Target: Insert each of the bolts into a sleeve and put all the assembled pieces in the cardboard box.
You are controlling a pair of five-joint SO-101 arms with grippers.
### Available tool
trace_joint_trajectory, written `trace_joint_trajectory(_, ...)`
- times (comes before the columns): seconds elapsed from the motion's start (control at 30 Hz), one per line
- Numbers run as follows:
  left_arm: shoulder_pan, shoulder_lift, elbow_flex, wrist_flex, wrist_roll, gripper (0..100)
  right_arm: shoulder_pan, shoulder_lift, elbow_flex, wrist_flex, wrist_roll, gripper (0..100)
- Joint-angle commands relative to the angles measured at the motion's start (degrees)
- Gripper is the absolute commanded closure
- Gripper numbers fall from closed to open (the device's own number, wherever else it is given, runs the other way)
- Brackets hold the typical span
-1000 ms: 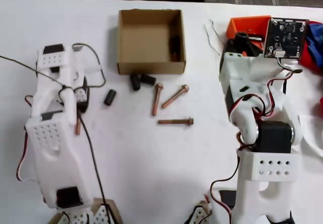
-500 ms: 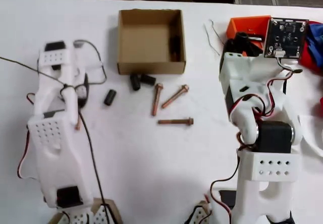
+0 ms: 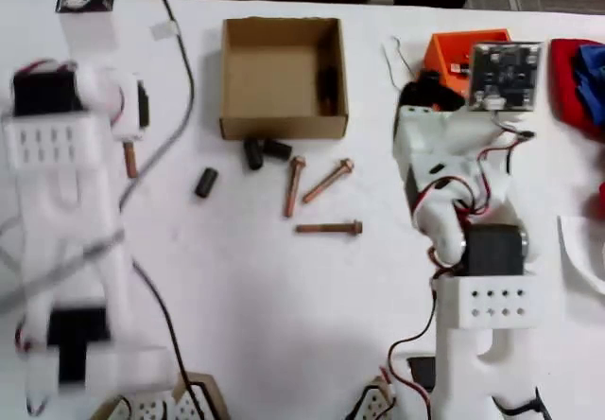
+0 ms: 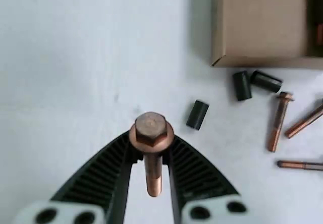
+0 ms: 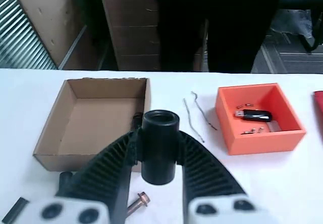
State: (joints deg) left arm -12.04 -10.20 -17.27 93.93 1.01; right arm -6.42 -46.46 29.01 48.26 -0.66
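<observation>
My left gripper (image 4: 151, 156) is shut on a copper bolt (image 4: 152, 133), held above the bare table left of the cardboard box (image 4: 262, 24); in the high view the bolt (image 3: 129, 158) hangs under the raised left arm. My right gripper (image 5: 159, 156) is shut on a black sleeve (image 5: 159, 146), upright with its bore up, to the right of the box (image 5: 50, 151). Three loose sleeves (image 3: 205, 182) (image 3: 253, 152) (image 3: 277, 148) and three bolts (image 3: 294, 185) (image 3: 328, 181) (image 3: 328, 228) lie before the box (image 3: 284, 127). A dark piece (image 3: 327, 84) rests inside it by the right wall.
An orange tray (image 5: 257, 133) holding small parts stands right of the box, with bent wires (image 5: 194, 110) between them. Red and blue items (image 3: 577, 79) lie at the far right. Cables trail from the left arm (image 3: 57, 212).
The left arm has lifted and swung toward the back left with the bolt in its grip. The right arm has shifted slightly left, still gripping the sleeve.
</observation>
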Motion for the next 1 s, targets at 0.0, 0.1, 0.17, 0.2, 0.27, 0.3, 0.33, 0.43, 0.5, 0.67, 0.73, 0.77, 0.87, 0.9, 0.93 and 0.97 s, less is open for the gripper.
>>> trace_joint_trajectory(0.0,2.6,-18.3,13.6,-13.5,1.1,97,-1.8,-1.6,2.0,-4.7,-0.5,97.5)
trace_joint_trajectory(0.1,2.5,-25.6,26.2,-24.6,1.1,97,-1.6,-1.7,5.0,-8.0,-0.6,97.5)
trace_joint_trajectory(0.17,2.6,-28.8,32.4,-31.3,1.2,97,-1.5,-1.7,7.9,-11.2,-0.6,97.5)
trace_joint_trajectory(0.2,2.8,-30.1,34.3,-33.8,1.3,97,-1.6,-1.8,9.8,-13.2,-0.6,97.5)
trace_joint_trajectory(0.27,3.5,-31.6,35.9,-37.6,2.4,97,-2.0,-3.6,14.2,-17.7,-0.7,97.5)
trace_joint_trajectory(0.3,3.8,-32.1,36.0,-39.0,4.0,97,-2.2,-5.4,16.7,-20.2,-0.7,97.5)
trace_joint_trajectory(0.33,4.0,-32.6,35.8,-40.2,6.0,97,-2.6,-7.4,19.2,-22.5,-0.7,97.5)
trace_joint_trajectory(0.43,5.4,-33.1,33.1,-42.0,11.4,97,-3.7,-14.9,25.2,-27.1,-0.7,97.5)
trace_joint_trajectory(0.5,6.9,-32.9,29.6,-42.0,13.8,97,-5.3,-18.6,27.6,-28.5,-0.6,97.5)
trace_joint_trajectory(0.67,14.5,-32.6,19.5,-42.0,14.9,97,-8.7,-19.5,29.9,-31.3,-0.6,97.5)
trace_joint_trajectory(0.73,17.2,-32.5,17.1,-42.0,14.9,97,-10.1,-17.9,30.2,-33.2,-0.6,97.5)
trace_joint_trajectory(0.77,18.2,-32.5,16.5,-42.0,14.9,97,-10.7,-16.9,30.2,-34.2,-0.6,97.5)
trace_joint_trajectory(0.87,19.1,-32.4,16.6,-43.1,14.9,97,-11.6,-13.6,30.2,-38.8,-0.6,97.5)
trace_joint_trajectory(0.9,19.2,-32.2,16.7,-43.7,15.0,97,-11.7,-12.4,30.2,-40.7,-0.6,97.5)
trace_joint_trajectory(0.93,19.2,-31.5,16.6,-44.1,15.0,97,-11.7,-11.4,30.2,-42.3,-0.6,97.5)
trace_joint_trajectory(0.97,19.2,-30.6,16.2,-44.4,15.0,97,-11.7,-10.5,30.2,-43.8,-0.6,97.5)
